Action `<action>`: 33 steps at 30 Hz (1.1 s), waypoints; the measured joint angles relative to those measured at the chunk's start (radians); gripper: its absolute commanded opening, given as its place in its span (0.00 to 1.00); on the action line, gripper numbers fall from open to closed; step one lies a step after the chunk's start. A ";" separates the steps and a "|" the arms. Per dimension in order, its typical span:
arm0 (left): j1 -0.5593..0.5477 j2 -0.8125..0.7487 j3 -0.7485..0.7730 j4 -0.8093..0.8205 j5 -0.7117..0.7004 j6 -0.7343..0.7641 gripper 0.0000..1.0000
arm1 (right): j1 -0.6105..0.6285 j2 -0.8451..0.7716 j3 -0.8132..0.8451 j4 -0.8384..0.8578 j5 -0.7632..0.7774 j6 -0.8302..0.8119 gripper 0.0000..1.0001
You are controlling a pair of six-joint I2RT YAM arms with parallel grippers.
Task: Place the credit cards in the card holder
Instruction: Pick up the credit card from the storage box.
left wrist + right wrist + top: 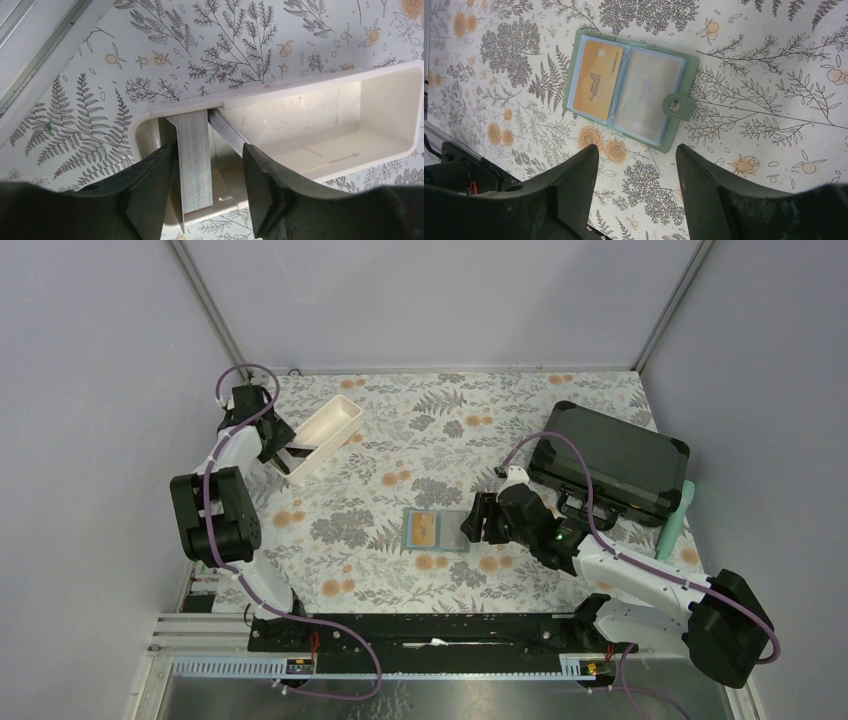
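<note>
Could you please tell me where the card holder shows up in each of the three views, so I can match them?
Top external: the card holder lies open at the picture's centre, just left of the right gripper.
Left wrist: not in it; only the white tray shows.
Right wrist: the card holder lies open at upper centre, beyond the fingers.
Shared landmark: the gold-orange card in its left pocket.
</note>
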 measured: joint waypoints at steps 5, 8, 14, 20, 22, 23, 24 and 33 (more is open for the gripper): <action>0.003 0.000 -0.002 -0.011 -0.016 0.005 0.32 | 0.000 -0.003 -0.001 0.000 0.000 0.000 0.65; 0.003 0.000 -0.002 -0.018 -0.022 0.008 0.20 | 0.000 -0.009 -0.003 0.000 0.000 0.000 0.65; 0.003 0.000 -0.003 -0.023 -0.023 0.013 0.13 | 0.000 -0.014 -0.005 0.000 0.000 0.003 0.65; 0.003 0.000 -0.003 -0.029 -0.030 0.022 0.00 | 0.000 -0.015 -0.006 0.000 0.000 0.005 0.65; 0.004 0.000 -0.003 -0.030 -0.028 0.023 0.00 | 0.000 -0.015 -0.006 0.000 0.000 0.006 0.65; 0.003 0.000 -0.003 -0.030 -0.028 0.024 0.00 | 0.000 -0.015 -0.006 0.000 0.000 0.007 0.65; 0.003 0.000 -0.003 -0.029 -0.028 0.024 0.00 | 0.000 -0.015 -0.006 0.000 0.000 0.007 0.65; 0.003 -0.032 -0.003 -0.046 -0.028 0.043 0.00 | 0.000 -0.036 -0.014 0.000 -0.005 0.008 0.65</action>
